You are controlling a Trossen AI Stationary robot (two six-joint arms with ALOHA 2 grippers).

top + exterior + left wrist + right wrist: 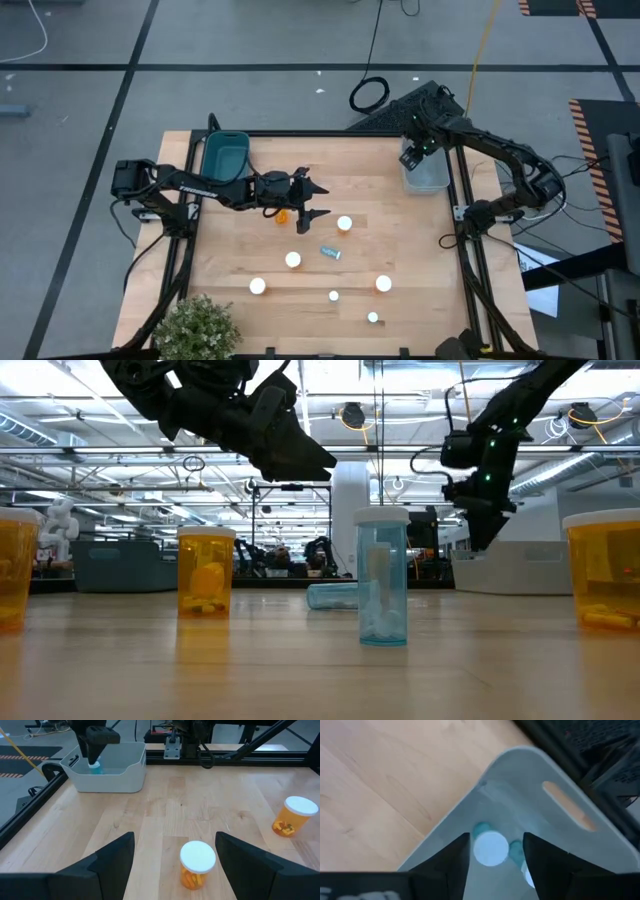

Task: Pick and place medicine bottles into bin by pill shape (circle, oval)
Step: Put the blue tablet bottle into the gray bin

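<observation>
Several white-capped medicine bottles stand on the table's near half, among them one (pixel 292 260) and one (pixel 383 284). A pale blue bottle (pixel 330 252) lies on its side. My left gripper (pixel 320 201) hangs open well above mid-table. Below it, between its fingers in the wrist view, an orange bottle (pixel 197 866) stands on its base. My right gripper (pixel 418 157) points down into the white bin (pixel 430 180) and is open. A white-capped blue bottle (pixel 491 849) sits between its fingers, with a gap showing beside the cap.
A teal bin (pixel 225 155) sits at the far left corner and a potted plant (pixel 200 325) at the near left corner. Another orange bottle (pixel 292 815) stands ahead of my left gripper. A second white cap (pixel 527 876) shows inside the white bin.
</observation>
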